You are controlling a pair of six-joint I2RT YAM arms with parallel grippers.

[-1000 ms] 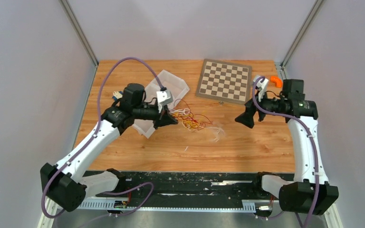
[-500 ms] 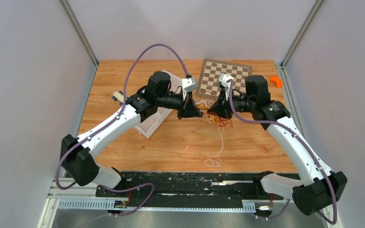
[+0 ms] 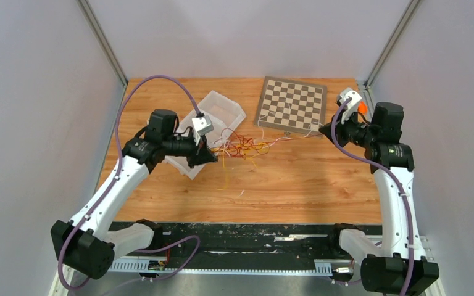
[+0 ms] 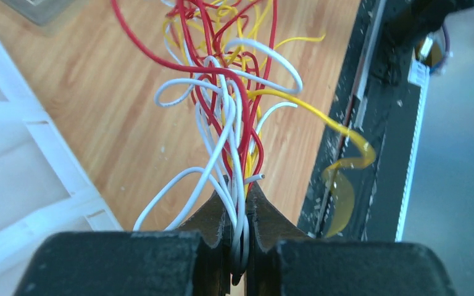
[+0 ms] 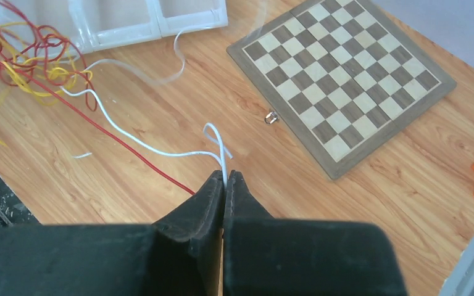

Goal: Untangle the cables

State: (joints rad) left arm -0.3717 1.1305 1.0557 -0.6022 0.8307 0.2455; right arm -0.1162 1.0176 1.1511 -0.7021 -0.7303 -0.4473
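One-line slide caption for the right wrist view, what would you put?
Right gripper shut on a white cable leading back to the red-and-yellow tangle, chessboard nearby on the wooden table.

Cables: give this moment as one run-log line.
left claw: shut on thin red, yellow and white wire cables | right claw: shut on one white strand | tangle: strung between claws

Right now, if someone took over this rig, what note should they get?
The left gripper: jaws shut on a bundle of red, white and yellow cables.
The right gripper: jaws shut on a white strand; a red strand runs to it too.
The knot lies by the left gripper, beside the bin; both strands stretch from it toward the chessboard side.
Done: those strands drawn out.
Left: the knot itself.
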